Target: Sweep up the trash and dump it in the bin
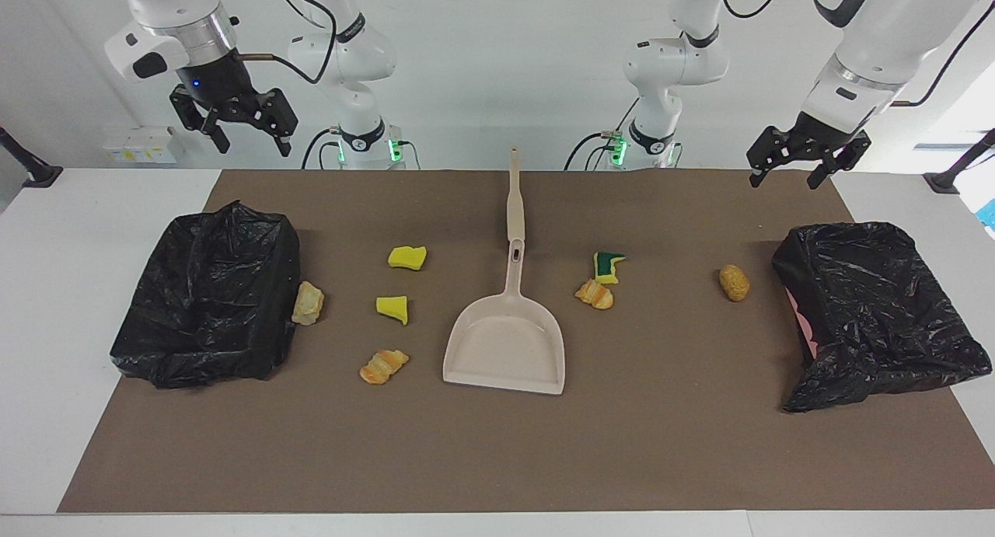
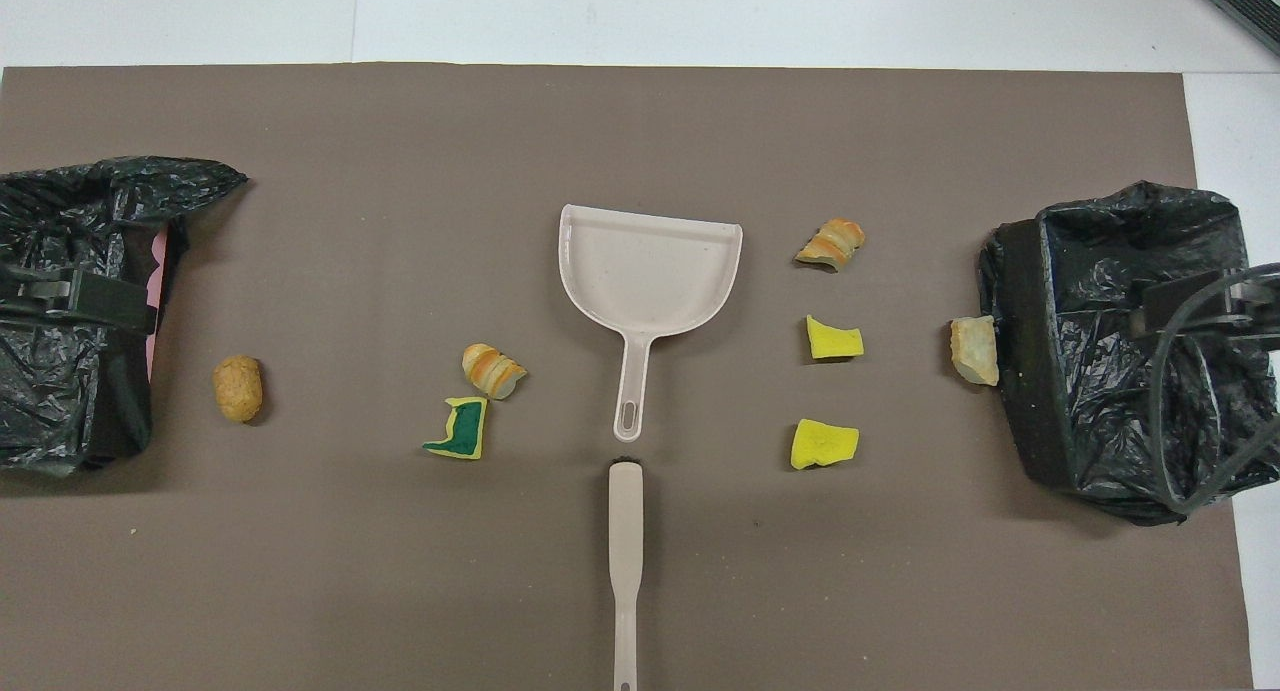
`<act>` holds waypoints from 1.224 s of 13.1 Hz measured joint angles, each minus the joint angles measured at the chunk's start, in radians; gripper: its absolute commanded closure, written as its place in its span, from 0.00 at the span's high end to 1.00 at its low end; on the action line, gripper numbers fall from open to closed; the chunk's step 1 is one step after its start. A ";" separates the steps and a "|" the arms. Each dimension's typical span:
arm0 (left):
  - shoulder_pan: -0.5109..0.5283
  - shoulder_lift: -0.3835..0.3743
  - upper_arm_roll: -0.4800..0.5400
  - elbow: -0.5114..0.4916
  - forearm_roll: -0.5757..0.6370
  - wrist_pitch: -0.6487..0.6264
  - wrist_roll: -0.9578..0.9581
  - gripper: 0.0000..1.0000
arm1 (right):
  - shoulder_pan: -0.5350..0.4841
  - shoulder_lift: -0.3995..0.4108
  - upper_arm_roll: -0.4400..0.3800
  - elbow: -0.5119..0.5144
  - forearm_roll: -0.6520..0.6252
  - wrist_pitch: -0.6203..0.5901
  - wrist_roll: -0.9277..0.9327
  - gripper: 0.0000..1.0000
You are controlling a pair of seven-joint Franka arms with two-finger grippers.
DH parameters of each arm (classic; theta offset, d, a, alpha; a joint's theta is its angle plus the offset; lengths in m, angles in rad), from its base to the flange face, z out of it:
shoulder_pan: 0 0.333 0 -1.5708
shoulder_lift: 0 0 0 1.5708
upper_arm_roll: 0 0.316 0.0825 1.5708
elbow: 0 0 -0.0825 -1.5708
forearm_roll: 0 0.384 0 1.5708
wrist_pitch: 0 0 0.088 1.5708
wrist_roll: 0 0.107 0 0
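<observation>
Seven scraps of trash lie scattered on the brown mat (image 1: 497,459) covering the bench (image 1: 101,234). Nearest the robots are a plain yellow sponge chunk (image 1: 407,257) and a yellow chunk with a dark green face (image 1: 609,266). A little farther out sit a brown oval nugget (image 1: 734,282), a striped orange bread piece (image 1: 595,294) touching the green-faced sponge, a second yellow wedge (image 1: 393,308), and a pale tan crust (image 1: 308,302) right against the black-bagged bin (image 1: 210,304) at the right arm's end. Farthest is another orange bread piece (image 1: 383,365).

A beige dustpan (image 1: 505,343) lies among them, a beige brush (image 1: 515,203) lying nearer the robots, in line with the pan's handle. A second black-bagged bin (image 1: 878,312) stands at the left arm's end, the nugget near it.

The right hand (image 1: 247,137) hangs in the air, fingers apart, seemingly above its bin; the left hand (image 1: 787,173) hangs likewise spread over the other bin. Neither touches any scrap.
</observation>
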 measured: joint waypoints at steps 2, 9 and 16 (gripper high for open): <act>0.000 -0.002 0.000 -0.004 0.000 0.000 0.011 1.00 | 0.000 0.000 0.001 0.001 0.000 -0.035 -0.005 1.00; -0.002 -0.005 0.001 -0.013 0.000 -0.001 0.014 1.00 | 0.017 0.000 0.008 0.019 -0.005 -0.046 -0.008 1.00; -0.005 -0.018 -0.001 -0.034 0.000 -0.002 0.014 1.00 | 0.016 0.000 0.003 0.026 -0.007 -0.033 -0.008 1.00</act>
